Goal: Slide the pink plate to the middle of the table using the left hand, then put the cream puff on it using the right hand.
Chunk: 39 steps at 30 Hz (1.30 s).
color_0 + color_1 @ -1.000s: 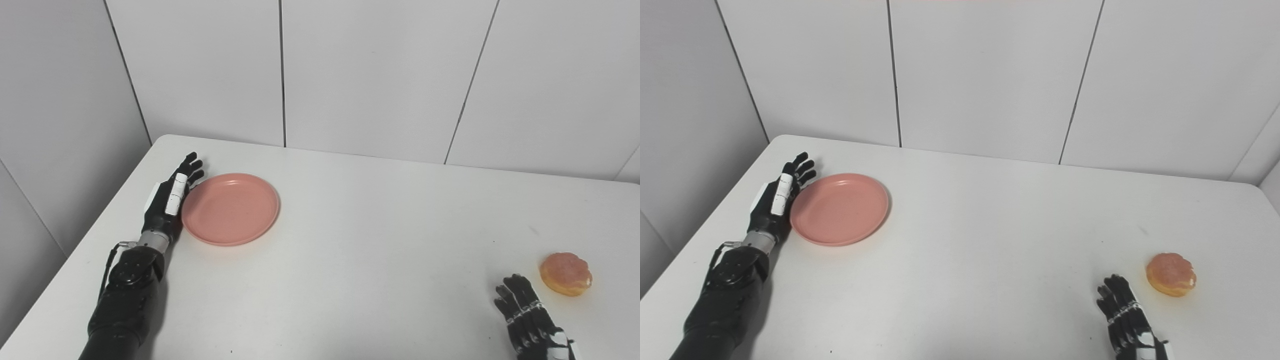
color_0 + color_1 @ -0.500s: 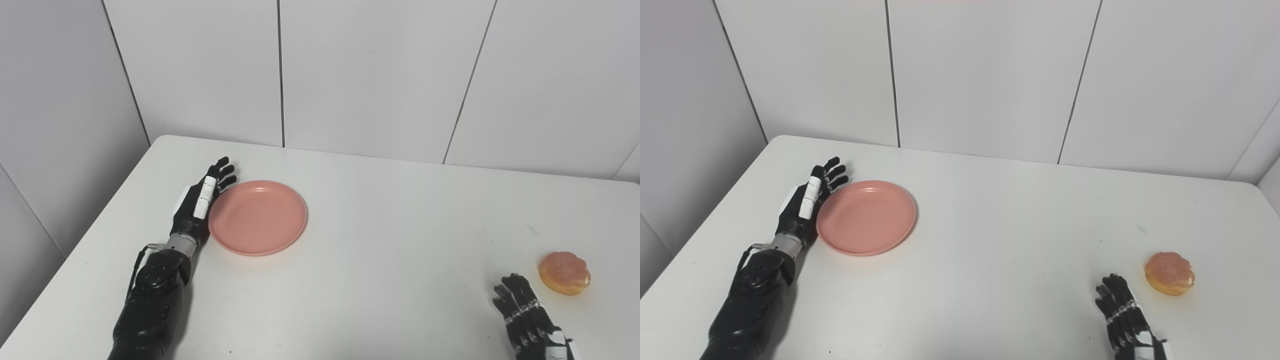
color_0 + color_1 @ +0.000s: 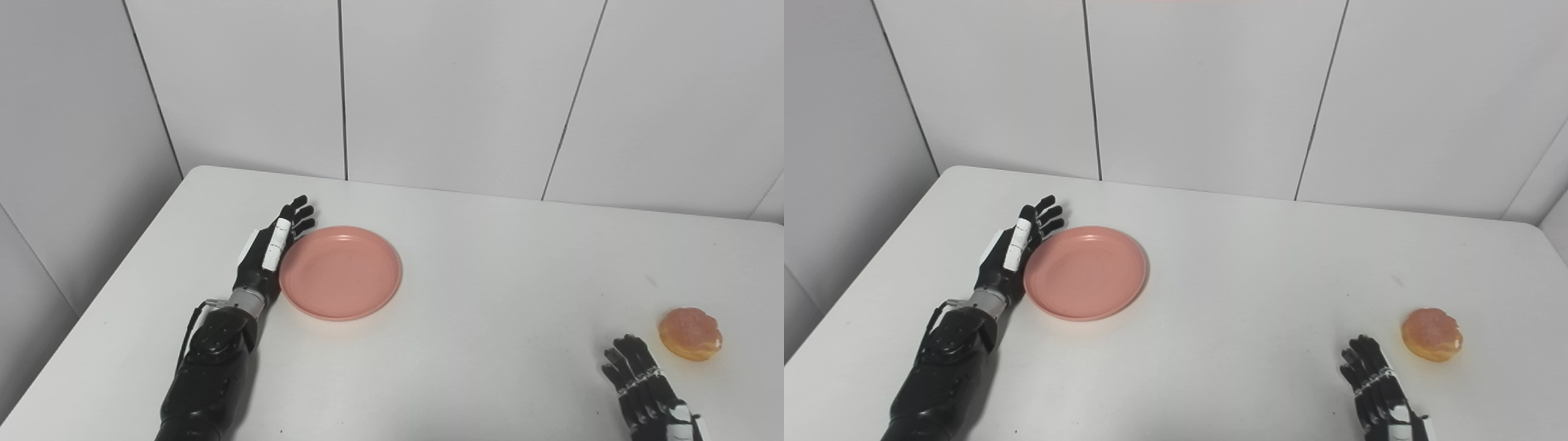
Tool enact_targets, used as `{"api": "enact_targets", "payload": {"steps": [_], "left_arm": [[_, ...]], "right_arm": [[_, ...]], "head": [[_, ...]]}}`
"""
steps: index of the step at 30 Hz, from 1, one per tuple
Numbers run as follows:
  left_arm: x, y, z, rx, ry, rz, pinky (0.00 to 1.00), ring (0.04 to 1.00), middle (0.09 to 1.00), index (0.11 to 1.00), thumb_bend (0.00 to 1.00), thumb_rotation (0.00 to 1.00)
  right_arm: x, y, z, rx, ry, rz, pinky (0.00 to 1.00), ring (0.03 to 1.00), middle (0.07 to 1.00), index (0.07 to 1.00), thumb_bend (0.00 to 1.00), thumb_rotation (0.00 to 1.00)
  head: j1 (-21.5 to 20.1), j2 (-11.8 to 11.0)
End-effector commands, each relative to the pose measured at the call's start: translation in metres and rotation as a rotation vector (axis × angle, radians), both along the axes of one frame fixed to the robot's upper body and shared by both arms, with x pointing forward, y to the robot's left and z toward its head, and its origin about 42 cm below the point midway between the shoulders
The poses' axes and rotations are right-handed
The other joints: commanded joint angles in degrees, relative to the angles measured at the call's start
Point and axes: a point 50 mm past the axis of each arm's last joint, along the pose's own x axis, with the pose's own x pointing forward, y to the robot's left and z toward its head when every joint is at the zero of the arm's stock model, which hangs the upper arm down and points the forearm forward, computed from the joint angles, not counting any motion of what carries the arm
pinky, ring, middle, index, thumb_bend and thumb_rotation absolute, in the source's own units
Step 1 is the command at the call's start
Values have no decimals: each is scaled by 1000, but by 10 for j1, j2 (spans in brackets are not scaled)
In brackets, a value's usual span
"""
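One pink plate (image 3: 340,272) lies on the white desk (image 3: 490,257) at about 9 o'clock from its centre. The left hand (image 3: 269,251), fingers straight and holding nothing, presses edge-on against the plate's 9 o'clock rim. One cream puff (image 3: 690,334) sits at 4 o'clock, just beside the right hand (image 3: 643,386), which rests spread and empty.

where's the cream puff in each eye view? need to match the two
Left eye view: cream puff at lower right, near the picture's right edge, on the table beside and just beyond the right hand.
Right eye view: same puff at lower right, further in from the right edge, with the table's right edge in view past it.
Shared landmark: the pink plate, left of centre against the left hand.
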Motion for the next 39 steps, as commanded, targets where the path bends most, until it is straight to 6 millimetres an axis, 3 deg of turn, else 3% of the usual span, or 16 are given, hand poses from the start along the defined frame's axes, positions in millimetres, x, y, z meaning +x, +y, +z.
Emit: {"api": "enact_targets", "payload": {"steps": [1, 11, 24, 39], "left_arm": [[6, -15, 10, 11, -24, -35, 838, 904, 915, 890, 932, 963], [6, -32, 4, 0, -4, -70, 842, 904, 915, 889, 954, 958], [-4, -50, 6, -31, -4, -102, 904, 921, 926, 900, 943, 975], [-13, -65, 1, -68, 27, -95, 911, 922, 917, 886, 959, 971]], "right_arm": [[-6, 4, -36, 10, 175, -15, 946, 926, 924, 898, 830, 933], [-5, 9, -35, 16, 166, -14, 926, 915, 907, 880, 832, 922], [-6, 23, -30, 14, 162, -17, 864, 884, 880, 849, 834, 877], [-7, 48, -31, 11, 164, -22, 837, 851, 851, 828, 844, 820]], "head": [[-1, 1], [-21, 3], [-94, 18], [-181, 12]]}}
